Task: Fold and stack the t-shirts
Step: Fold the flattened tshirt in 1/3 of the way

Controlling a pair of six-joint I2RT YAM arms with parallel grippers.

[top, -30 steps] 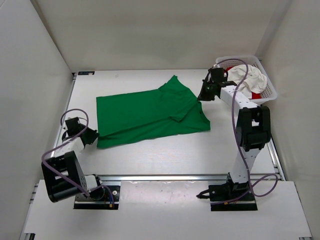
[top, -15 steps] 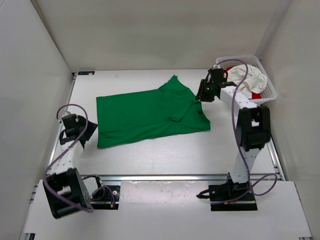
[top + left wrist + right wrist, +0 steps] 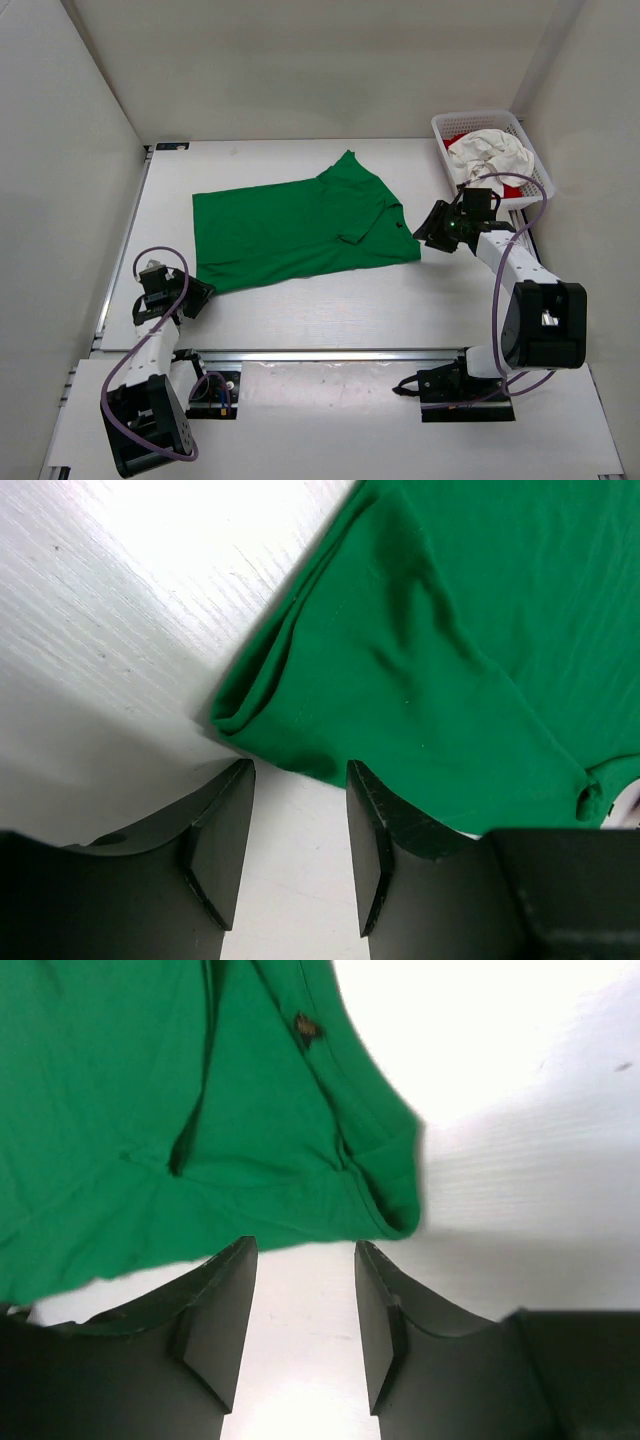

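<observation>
I work on a white surface (image 3: 300, 315) with a faint grain, boxed in by plain pale walls (image 3: 330, 70) on the left, far and right sides. A metal rail (image 3: 330, 353) runs along its near edge. The green t-shirt (image 3: 290, 230) lies spread flat around the middle of the surface, one sleeve pointing to the far side and a fold creased across its right part. At the far right corner stands a white mesh basket (image 3: 478, 114). The off-white t-shirt (image 3: 490, 155) is bundled inside it, with a bit of the red t-shirt (image 3: 510, 189) showing beneath. My left end effector (image 3: 198, 296) sits low at the near left corner of the green shirt. Its jaws are apart with nothing between them, and only bare surface lies in the gap. The doubled-over hem lies just beyond the fingertips. My right end effector (image 3: 430, 228) sits just beside the near right corner of the same shirt, jaws likewise apart and holding nothing, the rolled corner edge close ahead of them. My right arm reaches across in front of the basket, and its purple cable (image 3: 520, 180) loops over the basket's near end. Nothing lies between either end effector and the cloth.
</observation>
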